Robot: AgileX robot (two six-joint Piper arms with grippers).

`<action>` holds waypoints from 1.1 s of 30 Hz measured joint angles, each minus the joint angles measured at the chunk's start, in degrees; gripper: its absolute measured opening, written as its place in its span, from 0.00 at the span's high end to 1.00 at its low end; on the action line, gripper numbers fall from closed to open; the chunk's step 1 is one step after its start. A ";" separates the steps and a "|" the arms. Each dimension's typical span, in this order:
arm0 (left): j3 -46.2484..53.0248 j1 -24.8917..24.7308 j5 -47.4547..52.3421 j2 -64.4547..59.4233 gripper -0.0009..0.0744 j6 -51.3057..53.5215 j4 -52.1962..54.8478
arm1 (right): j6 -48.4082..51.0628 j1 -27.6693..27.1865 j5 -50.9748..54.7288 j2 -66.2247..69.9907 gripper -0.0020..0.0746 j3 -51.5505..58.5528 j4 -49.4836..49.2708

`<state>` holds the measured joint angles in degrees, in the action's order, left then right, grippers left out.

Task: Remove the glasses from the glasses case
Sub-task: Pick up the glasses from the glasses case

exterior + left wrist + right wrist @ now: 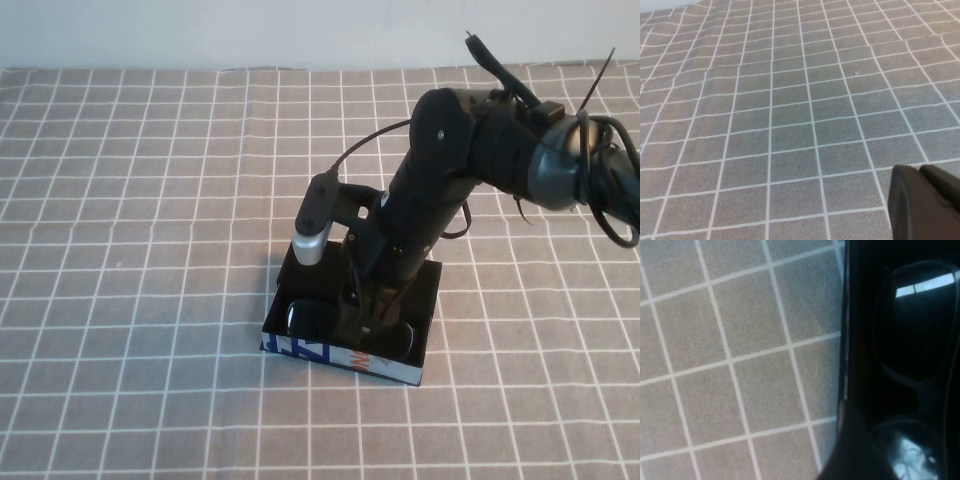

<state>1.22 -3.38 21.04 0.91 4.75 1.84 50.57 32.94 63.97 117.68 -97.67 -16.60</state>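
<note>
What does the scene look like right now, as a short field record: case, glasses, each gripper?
glasses case: open on the checked cloth, printed side toward the camera
glasses: inside the case, dark lenses up
right gripper: lowered into the case at the middle of the glasses; grip not visible
left gripper: outside the high view, above bare cloth, holding nothing
tablecloth: grey with white grid

Glossy glasses [915, 335], matt cloth [150, 200]

black glasses [312, 318], blue-and-orange-printed glasses case [340, 357], grey white-gridded tablecloth [150, 200]
</note>
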 joint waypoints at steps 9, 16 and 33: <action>0.00 0.00 0.00 0.00 0.99 0.00 0.00 | 0.72 0.00 -1.98 2.06 0.49 -0.04 0.00; 0.00 0.00 0.00 0.00 0.99 0.00 0.00 | 0.72 0.00 -4.29 3.11 0.49 -0.04 1.53; 0.00 0.00 0.00 0.00 0.99 0.00 0.00 | 0.72 0.00 -5.82 5.26 0.63 -0.04 2.28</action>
<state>1.22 -3.38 21.04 0.91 4.75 1.84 51.29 32.94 58.15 122.93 -97.72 -14.32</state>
